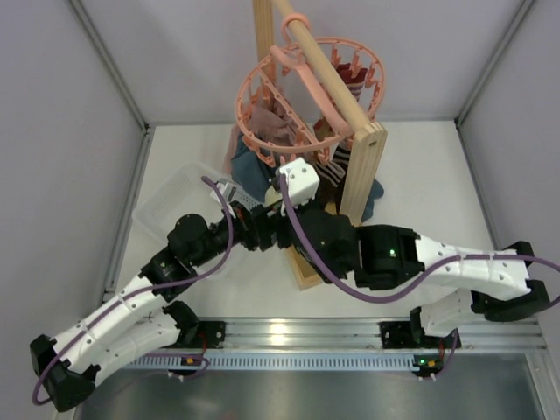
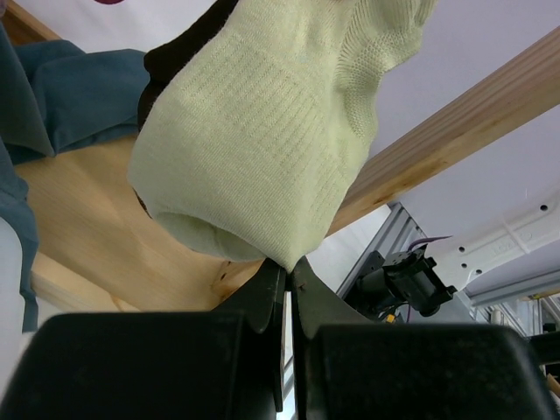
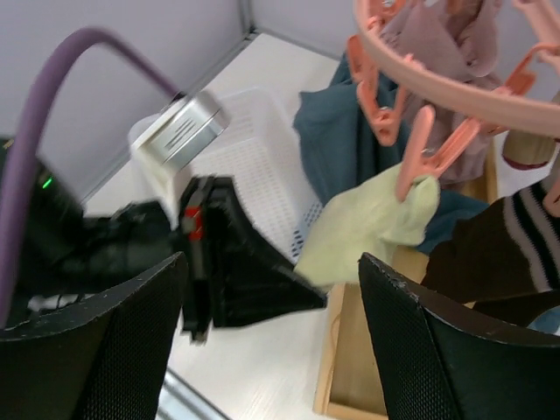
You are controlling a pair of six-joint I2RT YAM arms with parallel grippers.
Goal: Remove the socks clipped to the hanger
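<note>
Two arms meet mid-table under one round pink hanger [image 1: 248, 87], which hangs on a wood rack [image 1: 363, 166]. Socks, counted across views: 4, namely a cream sock [image 3: 372, 219], a brown striped sock [image 3: 499, 236], a red striped sock [image 1: 353, 74] and a tan sock with a dark red band. Also 1 blue cloth [image 3: 332, 131], 1 pink garment [image 3: 437, 35] and 1 white basket [image 3: 254, 157].

Top view: the red sock is clipped at the hanger's far side. The brown sock hangs low by the rack post. The cream sock is hidden under the R wrist.

R wrist view: the cream sock is held by one peg [image 3: 411, 153] on the ring, w/ the brown sock just beside it. The red sock is out of frame.

L wrist view: the cream sock fills the frame close up, w/ a dark sock edge behind it and the rack base below.

Cream sock: its long axis is slanted, not plumb. The top end is at the peg and the lower end angles down toward the basket side, where it meets the L gripper [image 2: 287, 267]. That gripper's fingers are pressed together, pinching the sock's bottom edge. The R gripper [image 3: 271, 262] is spread wide w/ nothing between its fingers, facing the sock but apart from it.
</note>
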